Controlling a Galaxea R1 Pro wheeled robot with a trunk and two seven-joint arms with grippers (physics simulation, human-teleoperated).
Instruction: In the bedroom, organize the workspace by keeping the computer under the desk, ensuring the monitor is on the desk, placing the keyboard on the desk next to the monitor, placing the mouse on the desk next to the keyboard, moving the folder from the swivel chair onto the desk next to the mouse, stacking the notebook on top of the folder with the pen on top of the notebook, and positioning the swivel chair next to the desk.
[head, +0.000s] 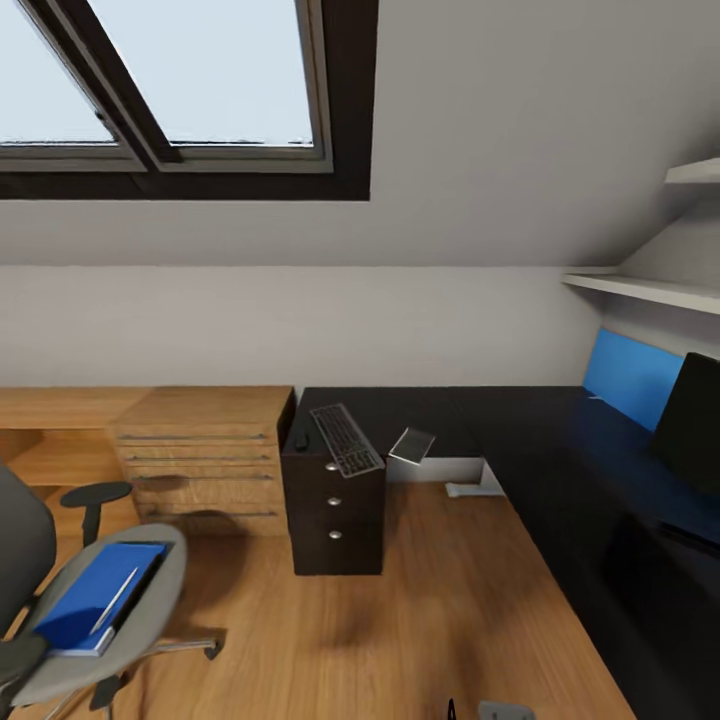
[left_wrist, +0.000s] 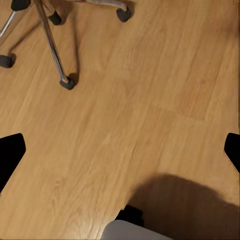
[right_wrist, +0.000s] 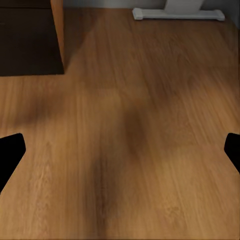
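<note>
Desk (head: 560, 440) dead ahead in the head view, its glossy black L-shaped top running from the three-drawer unit (head: 335, 515) across and down the right side of the room. Keyboard (head: 346, 439) lies on the near corner above those drawers, angled, with the small dark mouse (head: 301, 440) just beside its left edge. Notebook (head: 412, 445) — thin and grey — sits just right of the keyboard, poking over the desk's front edge. Monitor (head: 690, 425) stands far off at the right end of the desk, dark screen, in front of a blue wall panel (head: 630, 375).

Down at lower left, the swivel chair (head: 95, 610) stands well apart from the desk on the wooden floor (head: 430, 610), and the bright blue folder (head: 95, 595) lies flat on its grey seat with the thin white pen (head: 115, 600) resting across it. A light wooden drawer chest (head: 205, 455) stands left of the black drawers, touching or nearly so.

Left gripper (left_wrist: 120, 150) hangs over bare floorboards with its black fingertips (left_wrist: 11, 152) spread wide, holding nothing; the chair's chrome legs and castors show nearby. Right gripper (right_wrist: 120, 150) — same story, fingers (right_wrist: 11, 152) wide apart and empty above the floor, with the desk's white foot (right_wrist: 180, 11) further along.
</note>
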